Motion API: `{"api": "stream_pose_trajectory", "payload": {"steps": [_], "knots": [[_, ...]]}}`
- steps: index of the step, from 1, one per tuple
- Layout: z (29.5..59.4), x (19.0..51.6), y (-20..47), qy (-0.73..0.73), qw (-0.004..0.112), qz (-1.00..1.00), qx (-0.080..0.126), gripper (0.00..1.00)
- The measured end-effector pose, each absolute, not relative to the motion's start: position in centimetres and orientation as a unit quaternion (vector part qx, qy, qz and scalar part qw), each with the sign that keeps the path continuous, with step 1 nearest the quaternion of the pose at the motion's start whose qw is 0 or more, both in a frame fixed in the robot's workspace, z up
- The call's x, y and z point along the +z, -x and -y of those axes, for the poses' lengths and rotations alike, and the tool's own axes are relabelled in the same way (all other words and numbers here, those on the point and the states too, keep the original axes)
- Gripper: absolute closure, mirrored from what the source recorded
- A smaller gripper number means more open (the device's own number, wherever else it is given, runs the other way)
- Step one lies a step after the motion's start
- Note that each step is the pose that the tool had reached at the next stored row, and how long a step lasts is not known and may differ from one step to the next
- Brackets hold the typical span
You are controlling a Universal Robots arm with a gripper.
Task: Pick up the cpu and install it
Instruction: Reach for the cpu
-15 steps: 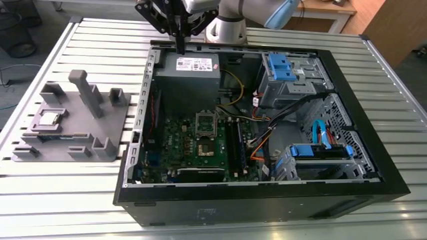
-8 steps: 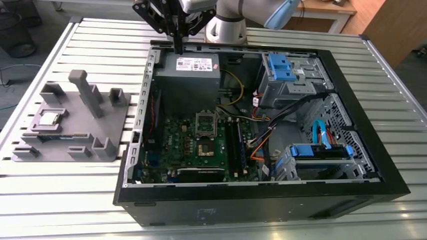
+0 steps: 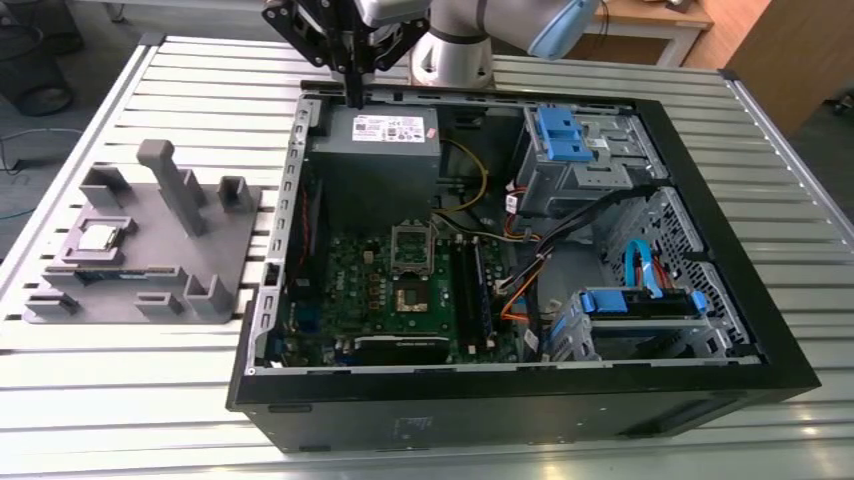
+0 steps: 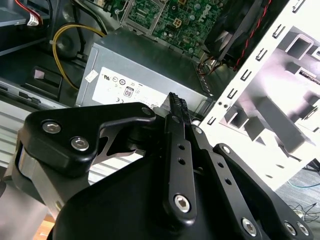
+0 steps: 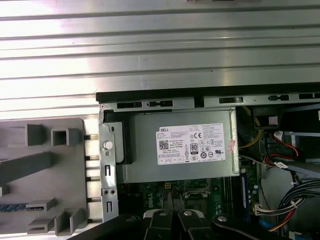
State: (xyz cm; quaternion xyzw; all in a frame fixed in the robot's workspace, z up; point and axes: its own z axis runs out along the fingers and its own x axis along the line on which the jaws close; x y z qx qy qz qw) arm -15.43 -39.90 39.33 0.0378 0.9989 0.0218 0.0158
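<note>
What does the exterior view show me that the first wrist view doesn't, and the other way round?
Exterior view: the cpu lying in the grey tray, the motherboard's socket and the blue drive bays. First wrist view: a close, square-on look at the label on the power supply. Both: the power supply, the grey tray, the slatted table.

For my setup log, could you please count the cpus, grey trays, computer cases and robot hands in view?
cpu: 1
grey tray: 1
computer case: 1
hand: 1
Total: 4
</note>
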Motion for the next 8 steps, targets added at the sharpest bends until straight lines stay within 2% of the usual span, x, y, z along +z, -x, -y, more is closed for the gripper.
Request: {"api": "stream_pose_trajectory", "payload": {"steps": [8], "knots": [[39.91,39.33,15.78,-0.038,0.016,-0.999,0.022,0.89]]}}
